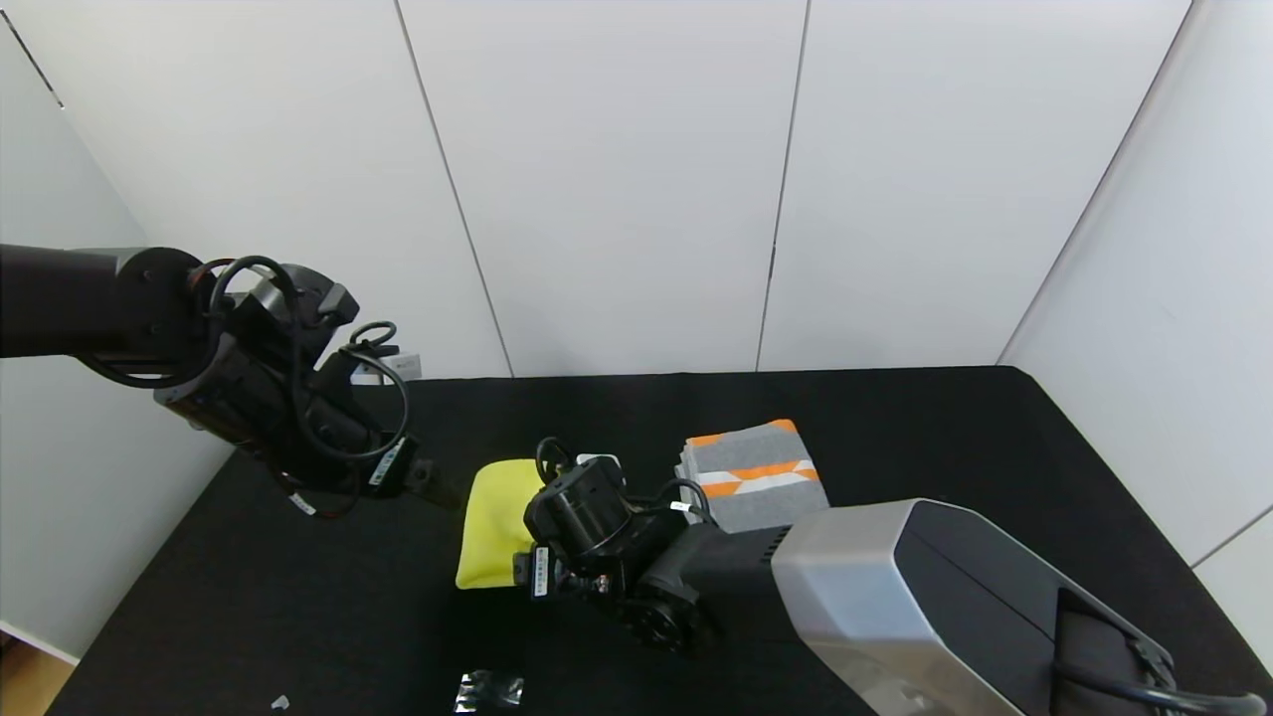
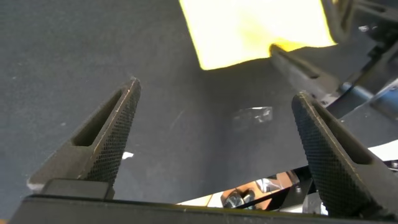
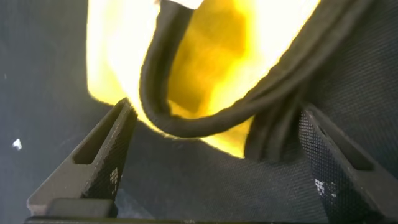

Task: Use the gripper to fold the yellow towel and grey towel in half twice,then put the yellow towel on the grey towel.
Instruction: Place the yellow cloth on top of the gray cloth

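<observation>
The yellow towel (image 1: 494, 522) is seen folded into a compact pad on the black bench (image 1: 895, 418), near its middle and slightly toward the robot's left. The grey towel (image 1: 753, 475) is laid just to the right of it, also folded, with its orange and white bands turned upward; the two towels are near each other, but whether they touch cannot be told, since the right arm covers the gap between them.

The right pincer (image 3: 217, 155) is held low over the near right part of the yellow towel. In the right wrist view its two textured fingers (image 3: 99, 162) are spread wide, with the yellow towel (image 3: 205, 68) lying between and beyond them; nothing is clamped. A loop of black cable (image 3: 186, 118) is draped across that view in front of the cloth.

The left pincer (image 2: 214, 143) is held over the bench on the left side of the yellow towel, near its edge. In the left wrist view its fingers (image 2: 106, 140) are likewise spread apart with black cloth and a piece of clear wrapper between them, and the yellow towel (image 2: 255, 28) is seen farther off, with one finger of the right pincer (image 2: 305, 68) against its edge.

A small crumpled piece of clear wrapper (image 1: 489, 689) is lying on the bench near its front edge, and a tiny white scrap (image 1: 280, 703) is lying to the left of it.
</observation>
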